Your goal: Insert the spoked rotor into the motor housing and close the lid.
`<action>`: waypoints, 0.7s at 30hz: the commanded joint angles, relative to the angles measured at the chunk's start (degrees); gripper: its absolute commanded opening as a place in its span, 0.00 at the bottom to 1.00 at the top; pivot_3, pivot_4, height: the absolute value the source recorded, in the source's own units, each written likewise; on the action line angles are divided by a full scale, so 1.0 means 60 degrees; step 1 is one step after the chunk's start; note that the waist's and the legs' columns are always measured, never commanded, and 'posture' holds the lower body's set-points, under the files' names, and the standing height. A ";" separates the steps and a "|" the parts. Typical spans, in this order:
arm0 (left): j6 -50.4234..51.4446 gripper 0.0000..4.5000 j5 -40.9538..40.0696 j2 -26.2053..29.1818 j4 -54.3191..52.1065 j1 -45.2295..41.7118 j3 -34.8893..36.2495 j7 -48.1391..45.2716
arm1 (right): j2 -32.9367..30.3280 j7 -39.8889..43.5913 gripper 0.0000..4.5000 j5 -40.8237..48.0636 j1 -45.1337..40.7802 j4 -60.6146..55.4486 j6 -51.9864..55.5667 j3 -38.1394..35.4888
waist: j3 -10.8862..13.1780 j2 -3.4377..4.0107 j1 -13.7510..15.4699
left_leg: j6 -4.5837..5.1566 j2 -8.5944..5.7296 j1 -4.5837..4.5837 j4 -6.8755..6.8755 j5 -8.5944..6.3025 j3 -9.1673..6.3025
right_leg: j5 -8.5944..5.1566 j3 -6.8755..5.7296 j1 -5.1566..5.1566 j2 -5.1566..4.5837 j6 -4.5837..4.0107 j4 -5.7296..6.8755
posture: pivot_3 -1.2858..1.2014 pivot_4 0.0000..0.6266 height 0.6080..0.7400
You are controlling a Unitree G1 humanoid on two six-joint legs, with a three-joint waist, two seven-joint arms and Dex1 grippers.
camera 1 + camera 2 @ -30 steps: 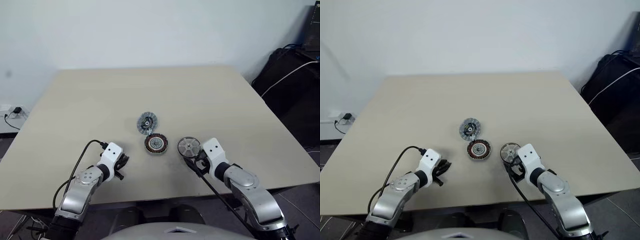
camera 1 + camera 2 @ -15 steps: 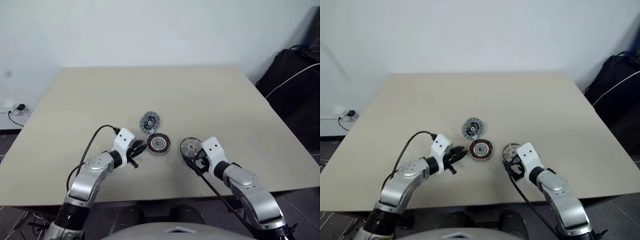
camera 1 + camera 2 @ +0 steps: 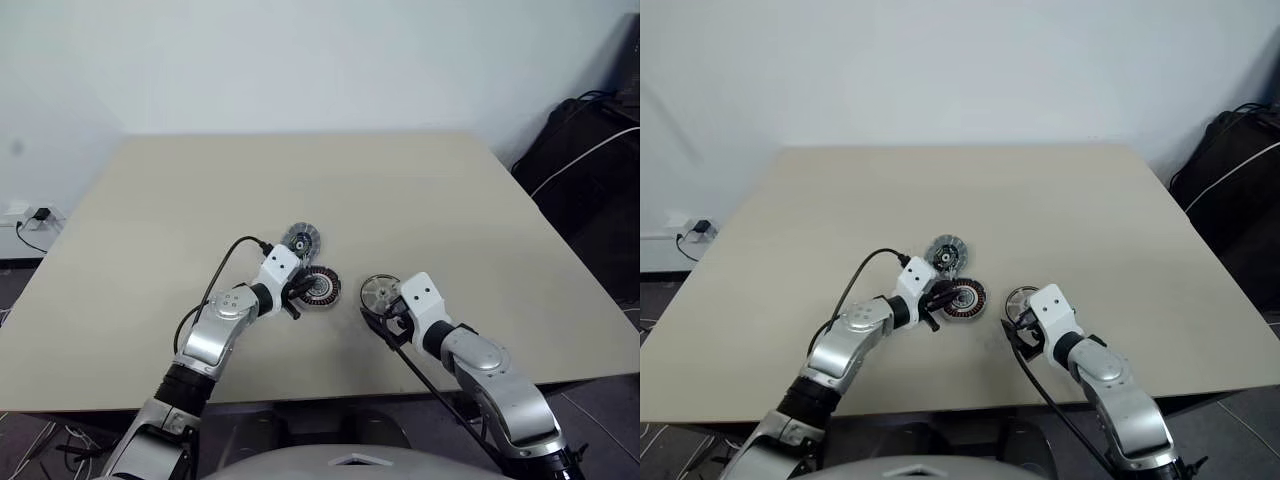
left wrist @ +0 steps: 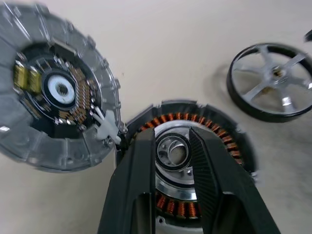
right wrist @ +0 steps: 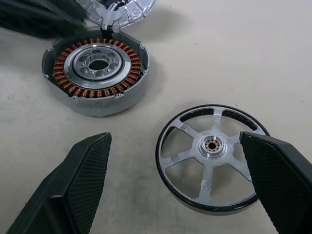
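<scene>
Left wrist view shows the left claw [image 4: 171, 146] low in the frame, its two black fingers [image 4: 141, 165] close together with only a narrow gap, and nothing is grasped between them. The tips are over the motor housing [image 4: 214, 126], above its silver centre, but I cannot tell if they touch it. The housing lies flat on the table [image 4: 161, 53], with the copper-brown windings visible around the claw. At the left of this frame lies the lid [image 4: 53, 92], its ribbed face and dark centre up, and its rim touches the housing rim at a small white tab. At the upper right of the frame the spoked rotor [image 4: 270, 80] lies flat, apart from the housing.

In the right wrist view the right claw [image 5: 180, 190] is spread wide and holds nothing. One finger [image 5: 78, 180] is at the lower left of the frame and the other at the lower right. The spoked rotor lies on the table between them, close to the lower right finger, which covers a little of its rim; contact is not clear.

In the left eye view the three parts are a little below the middle of the frame: the lid highest, the housing just under it, the rotor to the right of the housing. A black bag [image 3: 590, 150] with a white cable is at the right edge, beyond the table.
</scene>
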 commanded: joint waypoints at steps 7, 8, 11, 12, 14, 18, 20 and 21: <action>-0.0844 0.15 0.0307 -0.0602 0.1170 -0.0736 -0.0088 0.0007 | 0.0125 -0.0110 1.00 -0.0051 -0.0159 -0.0397 -0.0218 -0.0068 | 0.0000 0.0001 0.0000 | 0.0037 0.0001 -0.0013 0.0054 -0.0023 -0.0002 | 0.0008 -0.0001 0.0000 -0.0008 0.0013 0.0000 | 0.52 0.00 1.00; -0.0858 0.15 0.0322 -0.0655 0.1262 -0.0766 -0.0088 0.0030 | 0.0138 -0.0115 1.00 -0.0054 -0.0162 -0.0399 -0.0216 -0.0060 | 0.0000 0.0000 -0.0002 | 0.0043 0.0001 -0.0016 0.0063 -0.0027 -0.0002 | 0.0011 -0.0002 0.0001 -0.0009 0.0018 0.0001 | 0.52 0.00 1.00; -0.0902 0.15 0.0362 -0.0760 0.1464 -0.0814 -0.0110 0.0049 | 0.0169 -0.0138 1.00 -0.0053 -0.0177 -0.0399 -0.0209 -0.0024 | 0.0000 0.0001 -0.0005 | 0.0056 0.0001 -0.0027 0.0087 -0.0035 -0.0002 | 0.0021 -0.0001 0.0000 -0.0012 0.0035 0.0001 | 0.52 0.00 1.00; -0.0897 0.15 0.0383 -0.0789 0.1523 -0.0824 -0.0124 0.0037 | 0.0180 -0.0144 1.00 -0.0054 -0.0181 -0.0393 -0.0212 -0.0011 | 0.0000 0.0001 -0.0004 | 0.0059 0.0001 -0.0030 0.0093 -0.0037 -0.0002 | 0.0024 -0.0001 0.0000 -0.0013 0.0039 0.0000 | 0.52 0.00 1.00; -0.0906 0.15 0.0450 -0.0837 0.1627 -0.0837 -0.0141 0.0012 | 0.0200 -0.0155 1.00 -0.0063 -0.0186 -0.0378 -0.0220 0.0014 | 0.0000 0.0001 -0.0005 | 0.0064 0.0001 -0.0035 0.0102 -0.0040 -0.0002 | 0.0027 -0.0001 -0.0001 -0.0015 0.0045 0.0000 | 0.52 0.00 1.00; -0.0933 0.15 0.0503 -0.0936 0.1795 -0.0827 -0.0137 -0.0010 | 0.0217 -0.0168 1.00 -0.0067 -0.0179 -0.0362 -0.0252 0.0056 | 0.0000 0.0001 0.0001 | 0.0068 0.0000 -0.0037 0.0106 -0.0042 -0.0002 | 0.0030 0.0000 -0.0001 -0.0019 0.0050 -0.0001 | 0.52 0.00 1.00; -0.0967 0.15 0.0529 -0.0991 0.1881 -0.0820 -0.0132 0.0000 | 0.0216 -0.0169 1.00 -0.0065 -0.0171 -0.0350 -0.0273 0.0063 | 0.0000 0.0001 0.0007 | 0.0069 0.0000 -0.0037 0.0106 -0.0043 -0.0002 | 0.0031 -0.0001 -0.0001 -0.0019 0.0050 -0.0002 | 0.52 0.00 1.00; -0.0983 0.15 0.0540 -0.1020 0.1913 -0.0821 -0.0131 0.0002 | 0.0212 -0.0166 1.00 -0.0065 -0.0169 -0.0341 -0.0284 0.0064 | 0.0000 0.0001 0.0006 | 0.0070 0.0000 -0.0037 0.0106 -0.0044 -0.0002 | 0.0031 0.0000 -0.0001 -0.0019 0.0050 -0.0002 | 0.52 0.00 1.00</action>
